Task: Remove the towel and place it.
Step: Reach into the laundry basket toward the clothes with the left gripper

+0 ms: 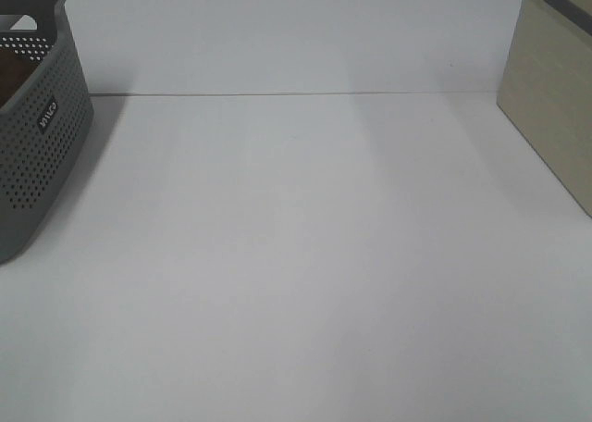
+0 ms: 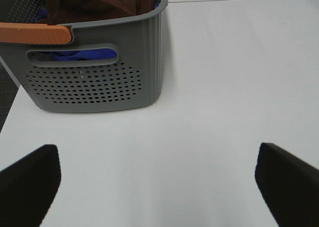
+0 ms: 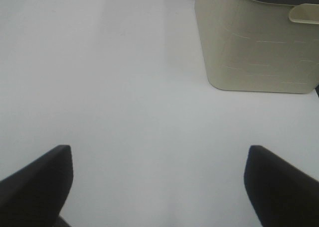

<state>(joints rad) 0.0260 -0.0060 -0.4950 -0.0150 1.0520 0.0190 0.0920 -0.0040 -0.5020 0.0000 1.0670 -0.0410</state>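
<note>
1. My left gripper [image 2: 155,152] is released: its two dark fingers [image 2: 30,187] stand wide apart, with only bare white table [image 2: 209,87] between them. It holds nothing.
2. My right gripper [image 3: 158,150] is spread just as wide. Its fingers [image 3: 35,182] also frame nothing but tabletop, so that one is empty too.
3. Neither of my grippers shows in the high camera's view.
4. The towel [image 2: 94,5] is dark brown and lies bunched inside the grey basket [image 2: 94,82], rising to about the rim. I touch neither of them.
5. From the high camera, the basket [image 1: 37,154] sits at the left edge of the table [image 1: 296,255], partly cut off by the frame. A patch of the brown towel [image 1: 9,75] shows inside it.
6. An orange handle [image 2: 35,34] lies across the basket's near rim, on the wall facing my left gripper.
7. Through the grip slot in that perforated wall I see a blue item [image 2: 75,55] lower down in the basket. I cannot tell what it is.
8. A beige bin [image 3: 254,48] with a dark rim stands on the table ahead of my right gripper, apart from it. The high view puts the bin [image 1: 555,98] at the far right edge, well apart from the basket.
9. The table between basket and bin is plain white, and a thin seam [image 1: 296,93] runs across it toward the back.
</note>
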